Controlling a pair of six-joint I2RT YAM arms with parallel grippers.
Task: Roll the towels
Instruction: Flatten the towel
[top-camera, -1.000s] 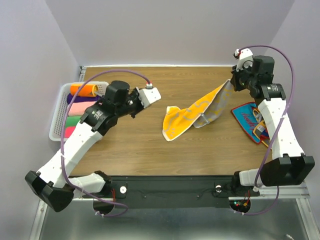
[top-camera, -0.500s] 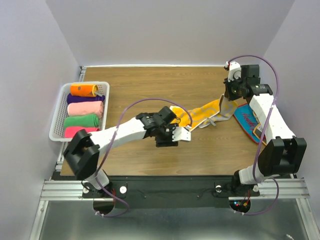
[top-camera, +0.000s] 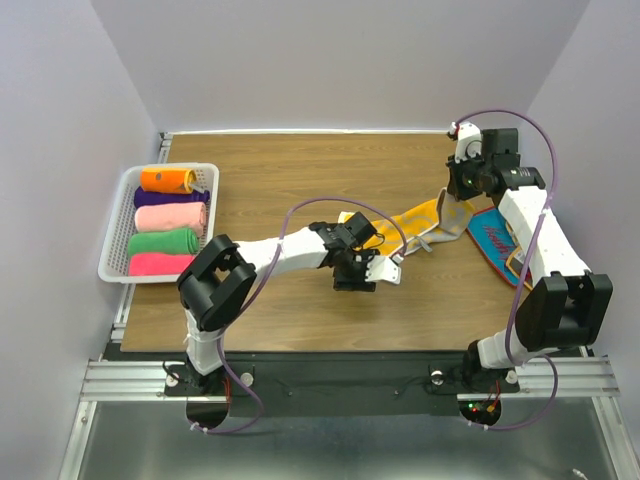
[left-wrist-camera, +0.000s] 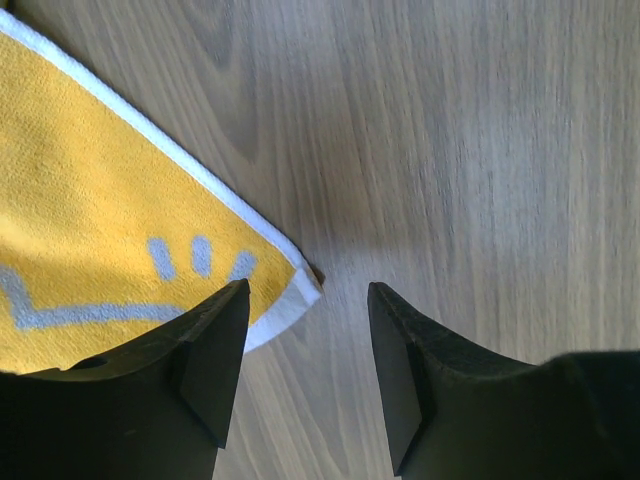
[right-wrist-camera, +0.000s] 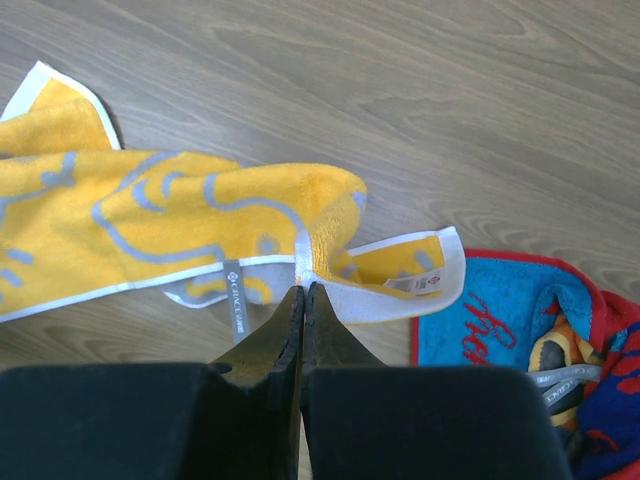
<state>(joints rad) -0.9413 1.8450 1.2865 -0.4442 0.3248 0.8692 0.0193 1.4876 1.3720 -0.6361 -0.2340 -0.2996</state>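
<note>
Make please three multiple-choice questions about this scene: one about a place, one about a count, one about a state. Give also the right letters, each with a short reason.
1. Where does the white basket stand on the table?
A. at the left edge
B. in the centre
C. at the right edge

2. How many rolled towels lie in the basket?
A. three
B. five
C. seven

3. In what state is the right gripper?
A. open wide
B. shut on the edge of the yellow towel
C. shut on nothing

Answers:
1 A: the top view shows it against the left edge.
2 B: orange, purple, pink, green and bright pink rolls lie side by side.
3 B: in the right wrist view the jaws meet on the towel's white hem.
</note>
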